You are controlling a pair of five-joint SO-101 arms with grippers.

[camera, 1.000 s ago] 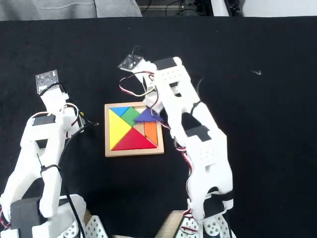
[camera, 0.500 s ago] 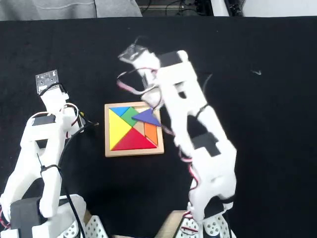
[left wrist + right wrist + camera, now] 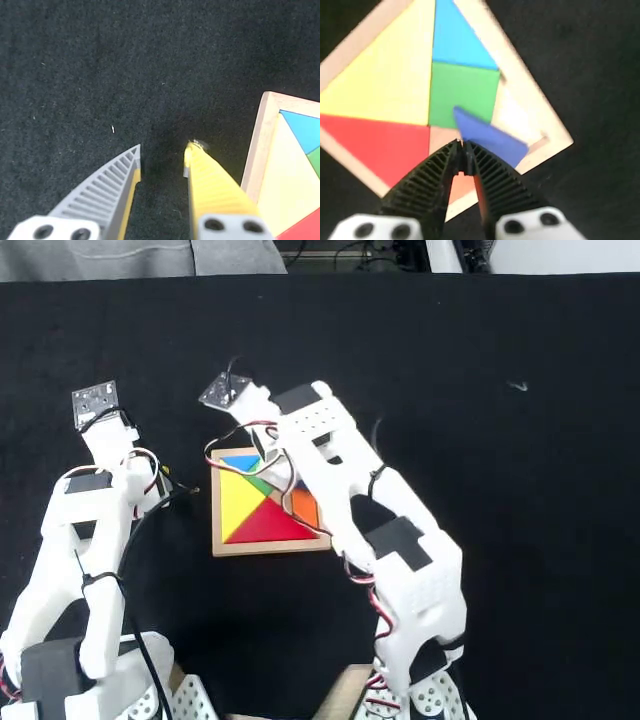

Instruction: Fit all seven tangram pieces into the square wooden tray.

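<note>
The tray (image 3: 270, 547) lies on the counter (image 3: 520, 490), a little toward its left edge. By my judgement I am near the end. The yellow triangle (image 3: 385, 80), red triangle (image 3: 380, 145), light blue triangle (image 3: 452, 40), green square (image 3: 464, 92) and orange piece (image 3: 304, 508) all lie flat inside.

The indigo triangle (image 3: 492, 140) is not yet seated. It lies askew, overlapping the green square, with pale tray floor (image 3: 517, 117) bare in the corner nearest the counter's far and right edges. A tan patch beside the red triangle may be a seventh piece or bare wood; I cannot tell.

My right jaws (image 3: 462, 145) are pressed together, tips at the indigo triangle's point. My left jaws (image 3: 165, 146) are spread over bare counter just beside the tray's left rim, holding nothing.
</note>
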